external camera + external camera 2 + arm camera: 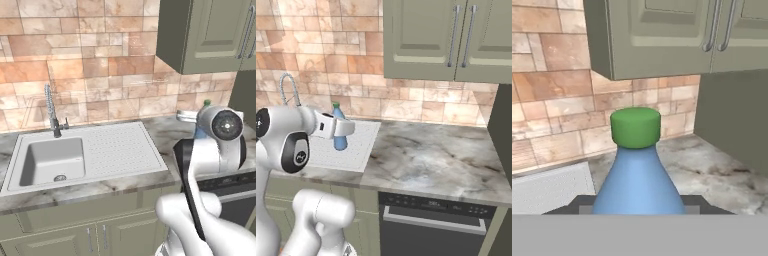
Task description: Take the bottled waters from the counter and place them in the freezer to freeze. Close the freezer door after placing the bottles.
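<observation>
A translucent blue bottled water (340, 137) with a green cap (335, 105) is held upright in the air, clear of the counter (431, 155). My gripper (338, 127) is shut on its body from the left. In the hand view the blue bottle (639, 175) rises between the fingers, with its green cap (635, 127) at the centre. In the left base view the arm hides most of the bottle and its green cap (206, 103) peeks above the wrist. The bottle does not touch the drainboard. The freezer and its door are out of view.
A white sink (50, 160) with a coiled faucet (51, 110) and a drainboard (120, 147) lies to the left. Green wall cabinets (456, 40) hang above the counter. A black-fronted dishwasher (431, 220) sits below it. A tall dark grey panel (503, 130) bounds the right end.
</observation>
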